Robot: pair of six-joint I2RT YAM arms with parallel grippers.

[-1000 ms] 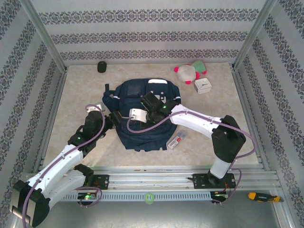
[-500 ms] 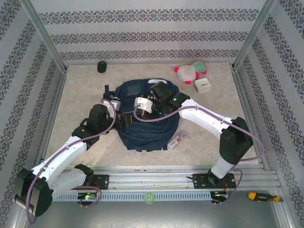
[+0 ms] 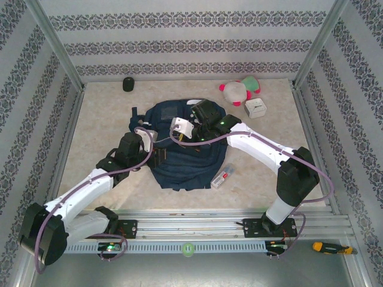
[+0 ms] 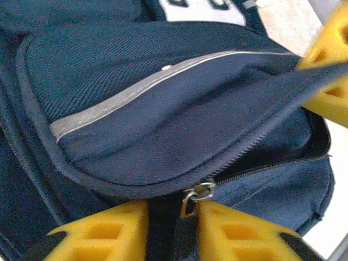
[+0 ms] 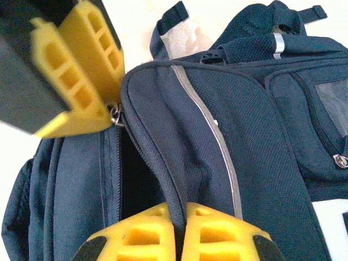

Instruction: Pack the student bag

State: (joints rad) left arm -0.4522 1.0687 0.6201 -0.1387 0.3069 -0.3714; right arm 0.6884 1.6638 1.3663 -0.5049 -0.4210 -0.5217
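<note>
Navy student bag [image 3: 179,170], left claw [image 4: 173,211] closing on zip pull [image 4: 197,193], right claw [image 5: 179,220] pinching flap [image 5: 179,136]

1. The left arm [image 3: 84,188] reaches forward from its base and bends inward, toward the middle.
2. The left pincer [image 4: 168,231] is closing: its yellow fingers [image 4: 103,236] (still a little apart) are around the zip pull of the student bag [image 4: 163,136].
3. The right arm [image 3: 257,146] folds at the elbow and reaches inward, to the left.
4. The right pincer [image 5: 176,234] is pressed together on a fabric edge of the same bag, near the left pincer.
</note>
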